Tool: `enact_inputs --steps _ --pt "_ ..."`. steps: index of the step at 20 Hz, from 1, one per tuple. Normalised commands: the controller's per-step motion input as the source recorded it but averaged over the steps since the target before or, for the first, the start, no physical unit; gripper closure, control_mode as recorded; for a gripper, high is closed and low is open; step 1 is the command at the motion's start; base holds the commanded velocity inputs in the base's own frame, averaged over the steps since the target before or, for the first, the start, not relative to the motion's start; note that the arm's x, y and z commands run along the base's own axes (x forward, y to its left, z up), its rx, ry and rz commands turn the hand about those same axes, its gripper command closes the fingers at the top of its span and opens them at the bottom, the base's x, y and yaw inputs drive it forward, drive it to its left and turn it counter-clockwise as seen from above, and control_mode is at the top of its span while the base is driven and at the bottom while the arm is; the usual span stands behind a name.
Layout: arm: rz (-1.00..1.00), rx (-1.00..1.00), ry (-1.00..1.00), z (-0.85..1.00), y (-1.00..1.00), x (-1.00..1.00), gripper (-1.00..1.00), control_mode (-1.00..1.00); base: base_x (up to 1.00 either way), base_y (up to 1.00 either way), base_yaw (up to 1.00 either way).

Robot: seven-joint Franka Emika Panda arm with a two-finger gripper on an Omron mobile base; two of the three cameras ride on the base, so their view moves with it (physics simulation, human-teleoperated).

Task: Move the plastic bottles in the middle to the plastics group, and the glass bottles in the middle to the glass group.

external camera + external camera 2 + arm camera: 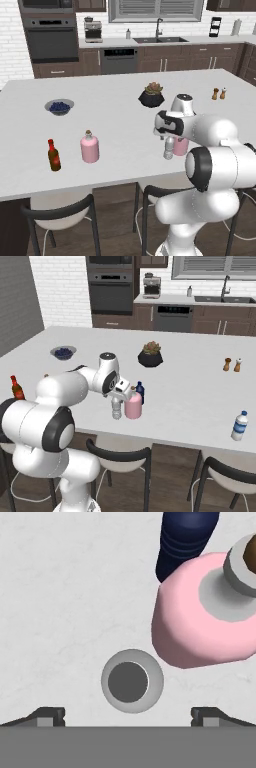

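In the left base view the gripper hangs over the near edge of the white counter, directly above a small clear-grey bottle. A pink flask stands just right of that bottle, touching or nearly so. Far to the left of the fingers stand a second pink flask and, beyond it, a dark red-brown sauce bottle, the two near each other. Behind them lie a bowl of blueberries, a dark pot with a plant and two small shakers.

In the right base view the gripper sits over the clear-grey bottle. The pink flask is just beside it, and a dark blue bottle stands right behind the flask. A white bottle with a blue label stands well apart at the counter's near right edge. The sauce bottle peeks out past the arm.

In the hand view the two fingertips stand wide apart, holding nothing. The clear-grey bottle's cap lies between them, just ahead, seen from above. The pink flask is ahead toward the right finger, apart from the cap, and the dark blue bottle lies beyond it.
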Motion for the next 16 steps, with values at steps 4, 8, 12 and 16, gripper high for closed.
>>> enact_inputs --steps 4,8,12,16 --pt "-0.02 0.0 0.0 -0.08 0.0 0.16 -1.0 -1.0 0.0 0.0 0.0" --pt "-0.03 0.0 0.0 -0.02 -0.01 0.08 -1.0 -1.0 0.0 0.0 0.0" --pt "-0.04 0.0 0.0 0.0 0.0 0.05 -1.0 -1.0 0.0 0.0 0.0" --pt "-0.02 0.0 0.01 -0.05 0.0 0.0 -1.0 -1.0 0.0 0.0 0.0"
